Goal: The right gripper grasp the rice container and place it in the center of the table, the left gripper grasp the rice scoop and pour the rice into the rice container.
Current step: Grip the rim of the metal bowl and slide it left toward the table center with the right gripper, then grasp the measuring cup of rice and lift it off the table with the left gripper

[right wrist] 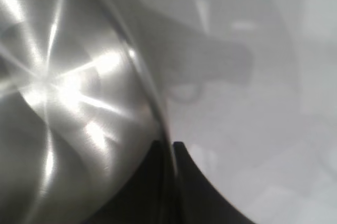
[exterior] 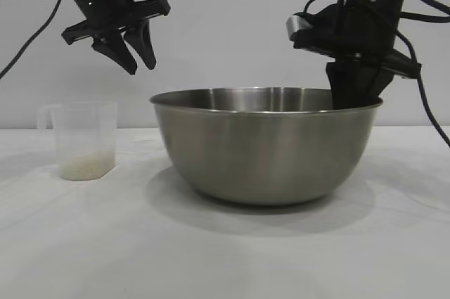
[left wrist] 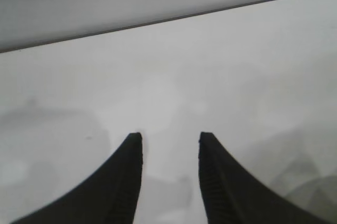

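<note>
The right claw (exterior: 351, 95) pinches the rim of the rice container (exterior: 266, 144), one finger inside, one outside. The container sits mid-desk (exterior: 211, 257). The left claw (exterior: 133, 56) hangs open above the rice scoop (exterior: 83, 141), which holds rice (exterior: 84, 167). No writing is legible.

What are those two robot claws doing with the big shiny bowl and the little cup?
The right pincer is pinching the rim of the rice container, one finger inside and one outside. The left pincer hangs open in the air above the rice scoop, which stands on the table with a little rice in it, untouched.
</note>
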{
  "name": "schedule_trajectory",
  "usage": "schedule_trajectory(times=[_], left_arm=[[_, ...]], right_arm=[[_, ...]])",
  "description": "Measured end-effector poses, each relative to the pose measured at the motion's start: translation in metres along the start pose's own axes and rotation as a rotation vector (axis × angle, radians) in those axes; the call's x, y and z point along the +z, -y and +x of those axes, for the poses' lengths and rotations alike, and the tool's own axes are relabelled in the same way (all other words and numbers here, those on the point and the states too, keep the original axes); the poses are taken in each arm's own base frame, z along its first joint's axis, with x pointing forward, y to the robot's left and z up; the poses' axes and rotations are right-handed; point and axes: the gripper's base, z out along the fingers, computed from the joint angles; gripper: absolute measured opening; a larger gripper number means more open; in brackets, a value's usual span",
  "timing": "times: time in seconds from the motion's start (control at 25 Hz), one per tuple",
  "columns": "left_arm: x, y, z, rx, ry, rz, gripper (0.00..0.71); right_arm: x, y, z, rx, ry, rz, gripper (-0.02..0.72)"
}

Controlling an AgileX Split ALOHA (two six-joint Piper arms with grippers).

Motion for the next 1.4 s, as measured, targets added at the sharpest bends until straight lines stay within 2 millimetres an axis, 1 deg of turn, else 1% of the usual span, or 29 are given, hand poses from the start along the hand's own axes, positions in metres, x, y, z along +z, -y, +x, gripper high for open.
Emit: schedule_trajectory(times=[0.16, 0.2, 0.24, 0.36, 0.4, 0.48, 0.6, 0.72, 0.88, 1.0, 1.08, 1.12, 1.2, 1.24, 1.32, 1.4], left_arm=[[0.0, 0.0, 0.0, 0.0, 0.0, 0.0, 0.216], [0.0, 0.0, 0.0, 0.0, 0.0, 0.0, 0.216], [0.0, 0.0, 0.0, 0.0, 0.0, 0.0, 0.216], [0.0, 0.0, 0.0, 0.0, 0.0, 0.0, 0.216], [0.0, 0.0, 0.0, 0.0, 0.0, 0.0, 0.216], [0.0, 0.0, 0.0, 0.0, 0.0, 0.0, 0.216], [0.0, 0.0, 0.0, 0.0, 0.0, 0.0, 0.216], [0.0, 0.0, 0.0, 0.002, 0.0, -0.001, 0.216], [0.0, 0.0, 0.0, 0.002, 0.0, -0.001, 0.216], [0.0, 0.0, 0.0, 0.007, -0.001, -0.005, 0.216], [0.0, -0.001, 0.0, 0.018, -0.005, -0.011, 0.216], [0.0, -0.001, 0.001, 0.021, -0.006, -0.012, 0.216], [0.0, -0.001, 0.001, 0.023, -0.008, -0.014, 0.216], [0.0, -0.001, 0.001, 0.023, -0.008, -0.014, 0.216], [0.0, -0.001, 0.001, 0.023, -0.008, -0.014, 0.216], [0.0, -0.001, 0.001, 0.025, -0.007, -0.015, 0.216]], right_arm=[[-0.002, -0.005, 0.0, -0.005, 0.007, -0.012, 0.28], [-0.004, -0.006, 0.0, -0.007, 0.014, -0.011, 0.328], [-0.007, -0.007, 0.0, -0.01, 0.02, -0.008, 0.359], [-0.026, -0.012, 0.002, -0.025, 0.079, 0.008, 0.351], [-0.035, -0.014, 0.002, -0.04, 0.113, 0.016, 0.392], [-0.053, -0.021, 0.004, -0.092, 0.187, 0.011, 0.377], [-0.071, -0.029, 0.006, -0.133, 0.285, -0.003, 0.377], [-0.07, -0.03, 0.013, -0.13, 0.324, 0.001, 0.377], [-0.052, -0.027, 0.031, -0.1, 0.331, 0.015, 0.377], [-0.042, -0.026, 0.055, -0.075, 0.368, 0.045, 0.377], [-0.043, -0.027, 0.074, -0.063, 0.435, 0.078, 0.377], [-0.046, -0.029, 0.087, -0.059, 0.47, 0.094, 0.377], [-0.058, -0.033, 0.11, -0.056, 0.588, 0.138, 0.377], [-0.06, -0.034, 0.123, -0.053, 0.637, 0.159, 0.377], [-0.071, -0.037, 0.15, -0.054, 0.771, 0.211, 0.377], [-0.071, -0.037, 0.178, -0.046, 0.902, 0.271, 0.377]])
